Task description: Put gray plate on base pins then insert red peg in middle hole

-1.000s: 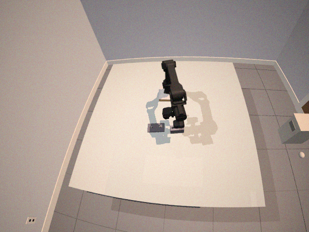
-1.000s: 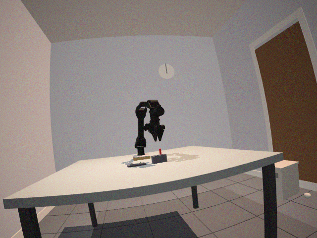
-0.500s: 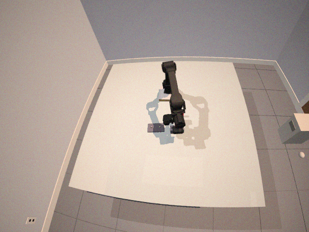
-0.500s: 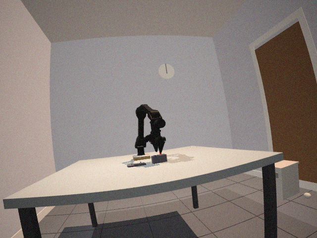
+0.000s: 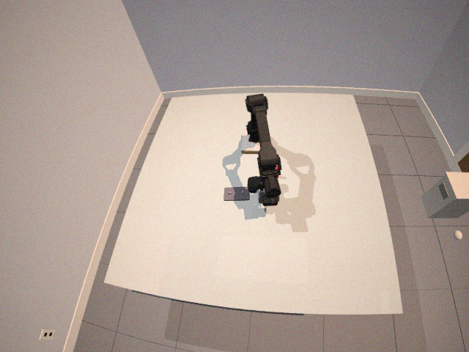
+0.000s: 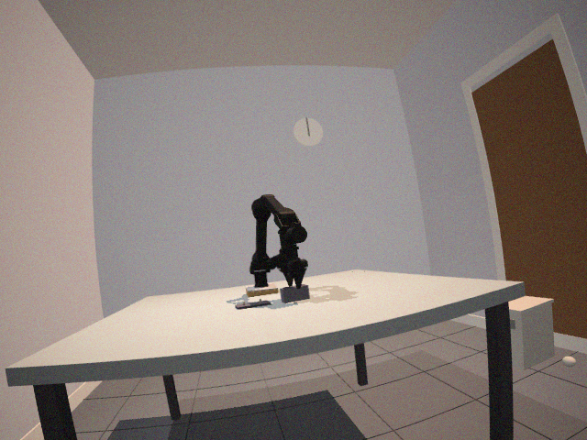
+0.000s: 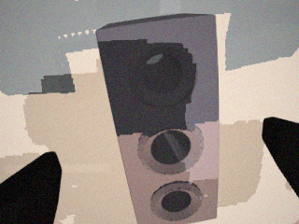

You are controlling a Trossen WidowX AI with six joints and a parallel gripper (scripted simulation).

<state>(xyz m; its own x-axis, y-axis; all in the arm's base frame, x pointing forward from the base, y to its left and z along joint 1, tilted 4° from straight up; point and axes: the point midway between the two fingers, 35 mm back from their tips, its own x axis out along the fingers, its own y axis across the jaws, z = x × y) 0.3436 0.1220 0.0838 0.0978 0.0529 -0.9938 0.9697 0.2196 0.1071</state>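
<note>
The gray plate, a thick block with three holes in a row, sits on the table to the right of the base; in the top view the arm hides most of it. The base is a flat gray slab with two short pins. My gripper points down over the plate, open and empty. In the wrist view its fingers stand on either side of the plate, apart from it. Bits of the red peg show beside the arm, behind the plate; the rest is hidden.
The arm's mount stands on a pale block farther back on the white table. The arm reaches forward over the peg and plate. A gray cabinet and a small white ball are off the table at the right.
</note>
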